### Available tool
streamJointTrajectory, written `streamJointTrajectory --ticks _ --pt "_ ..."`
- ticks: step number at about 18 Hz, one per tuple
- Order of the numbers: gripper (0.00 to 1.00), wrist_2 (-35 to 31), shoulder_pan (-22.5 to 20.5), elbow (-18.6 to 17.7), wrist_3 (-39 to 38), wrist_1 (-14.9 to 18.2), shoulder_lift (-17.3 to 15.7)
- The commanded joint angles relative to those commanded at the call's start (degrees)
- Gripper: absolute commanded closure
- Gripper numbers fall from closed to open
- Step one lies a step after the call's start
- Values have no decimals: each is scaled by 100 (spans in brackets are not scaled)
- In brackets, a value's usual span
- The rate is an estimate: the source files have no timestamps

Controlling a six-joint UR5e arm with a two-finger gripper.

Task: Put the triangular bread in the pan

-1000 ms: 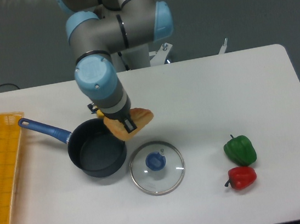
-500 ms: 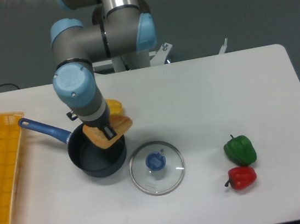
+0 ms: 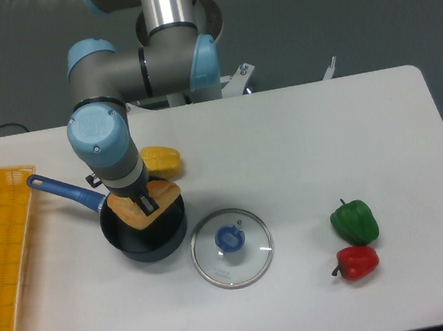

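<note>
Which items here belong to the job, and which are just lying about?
Job: tan triangular toy bread slice in the end effector; dark saucepan with blue handle.
Lying about: round glass lid, yellow pepper, green pepper, red pepper, orange basket.

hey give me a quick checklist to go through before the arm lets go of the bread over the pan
1. Triangular bread held in the gripper: ok, jaws closed on it.
2. Bread over the pan opening: ok, though one corner reaches toward the far rim.
3. Bread low enough to drop safely: cannot tell, height is unclear from this view.
4. Pan interior free: cannot tell, bread and gripper hide most of it.
5. Glass lid off the pan: ok, lying on the table beside it.
6. Yellow pepper out of the way: ok, behind the pan.
</note>
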State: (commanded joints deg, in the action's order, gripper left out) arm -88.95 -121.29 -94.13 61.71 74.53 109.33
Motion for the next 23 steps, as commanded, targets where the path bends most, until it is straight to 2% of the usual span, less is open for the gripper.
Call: streamJointTrajectory --ticks 15,17,19,20,23 --pt "64 26 97 -9 -273 -114 123" --pt "56 18 106 -9 -273 -114 132" --pt "31 0 97 -9 -264 -123 150" --pt "2 0 106 -9 -238 -140 158" --pt "0 -17 132 -26 -273 -149 185"
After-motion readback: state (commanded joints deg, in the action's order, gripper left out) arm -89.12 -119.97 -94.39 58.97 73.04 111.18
